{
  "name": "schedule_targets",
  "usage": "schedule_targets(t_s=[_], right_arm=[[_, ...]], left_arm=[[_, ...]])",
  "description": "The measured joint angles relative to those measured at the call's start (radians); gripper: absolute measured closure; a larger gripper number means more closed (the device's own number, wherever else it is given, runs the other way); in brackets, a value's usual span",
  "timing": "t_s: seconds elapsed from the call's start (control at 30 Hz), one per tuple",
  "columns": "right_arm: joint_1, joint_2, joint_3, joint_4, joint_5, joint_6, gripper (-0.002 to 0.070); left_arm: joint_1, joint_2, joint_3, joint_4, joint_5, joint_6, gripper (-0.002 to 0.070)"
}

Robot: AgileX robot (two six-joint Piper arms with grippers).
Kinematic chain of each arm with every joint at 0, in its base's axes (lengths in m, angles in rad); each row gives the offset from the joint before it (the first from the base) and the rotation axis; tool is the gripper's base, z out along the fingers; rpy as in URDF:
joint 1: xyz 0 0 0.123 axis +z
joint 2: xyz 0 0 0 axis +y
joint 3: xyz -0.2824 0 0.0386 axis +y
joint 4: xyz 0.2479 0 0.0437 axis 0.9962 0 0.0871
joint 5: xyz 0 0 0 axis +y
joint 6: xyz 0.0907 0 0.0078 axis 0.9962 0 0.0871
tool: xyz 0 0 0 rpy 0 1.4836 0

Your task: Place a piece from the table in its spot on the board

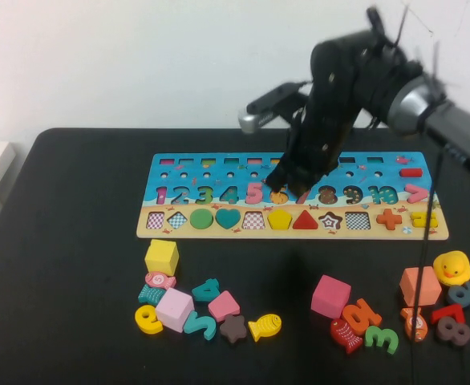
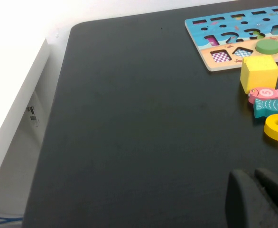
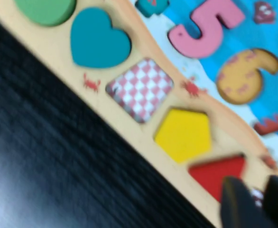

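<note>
The puzzle board (image 1: 291, 232) lies across the middle of the table, with numbers in one row and shapes below. My right gripper (image 1: 281, 183) hovers over the board near the pink 5 (image 3: 208, 26) and the tan 6 (image 3: 243, 76). In the right wrist view its tips (image 3: 258, 199) stand a little apart with nothing between them, above the red triangle (image 3: 215, 173). Loose pieces lie in front of the board: a yellow cube (image 1: 161, 257), a pink cube (image 1: 330, 295) and an orange number (image 1: 362, 314). My left gripper (image 2: 253, 190) is shut and empty, high over bare table, out of the high view.
A checkered square slot (image 3: 139, 89) sits between the teal heart (image 3: 98, 40) and the yellow pentagon (image 3: 184, 135). A yellow duck (image 1: 451, 266) and a salmon cube (image 1: 420, 285) lie at the front right. A white ledge (image 2: 15, 118) borders the table's left edge.
</note>
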State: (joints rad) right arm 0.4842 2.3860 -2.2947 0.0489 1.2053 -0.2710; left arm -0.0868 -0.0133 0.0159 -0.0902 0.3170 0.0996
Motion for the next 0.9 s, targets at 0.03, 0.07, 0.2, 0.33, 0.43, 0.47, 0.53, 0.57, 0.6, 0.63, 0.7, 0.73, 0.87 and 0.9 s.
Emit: schedule_targets(t_s=[0.03,0.07,0.2,0.33,0.43,0.47,0.53,0.57,0.6,0.63,0.7,0.73,0.87,0.9], right_arm=[[0.000,-0.019,0.000,-0.009,0.013,-0.011,0.0568],[0.000,-0.041,0.000,-0.017,0.018,-0.018,0.0599],[0.000,-0.149,-0.002,-0.055,0.029,-0.034,0.0657],[0.000,-0.306,-0.003,-0.118,0.029,-0.043,0.0657],[0.000,-0.420,0.011,-0.148,0.029,-0.046,0.0657],[0.000,-0.459,0.023,-0.160,0.029,-0.048,0.0657],[0.000,-0.526,0.046,-0.186,0.030,-0.048,0.0657],[0.000,-0.561,0.060,-0.201,0.030,-0.048,0.0657],[0.000,-0.595,0.074,-0.216,0.030,-0.048,0.0657],[0.000,-0.627,0.089,-0.227,0.030,-0.048,0.0657],[0.000,-0.684,0.122,-0.243,0.030,-0.030,0.0657],[0.000,-0.716,0.143,-0.246,0.030,-0.013,0.0657],[0.000,-0.838,0.249,-0.256,0.030,0.065,0.0657],[0.000,-0.870,0.280,-0.259,0.030,0.078,0.0657]], left_arm=[[0.000,0.000,0.000,0.000,0.000,0.000,0.0677],[0.000,0.000,0.000,0.000,0.000,0.000,0.0677],[0.000,0.000,0.000,0.000,0.000,0.000,0.0677],[0.000,0.000,0.000,0.000,0.000,0.000,0.0677],[0.000,0.000,0.000,0.000,0.000,0.000,0.0677],[0.000,0.000,0.000,0.000,0.000,0.000,0.0677],[0.000,0.000,0.000,0.000,0.000,0.000,0.0677],[0.000,0.000,0.000,0.000,0.000,0.000,0.0677],[0.000,0.000,0.000,0.000,0.000,0.000,0.0677],[0.000,0.000,0.000,0.000,0.000,0.000,0.0677],[0.000,0.000,0.000,0.000,0.000,0.000,0.0677],[0.000,0.000,0.000,0.000,0.000,0.000,0.0677],[0.000,0.000,0.000,0.000,0.000,0.000,0.0677],[0.000,0.000,0.000,0.000,0.000,0.000,0.0677]])
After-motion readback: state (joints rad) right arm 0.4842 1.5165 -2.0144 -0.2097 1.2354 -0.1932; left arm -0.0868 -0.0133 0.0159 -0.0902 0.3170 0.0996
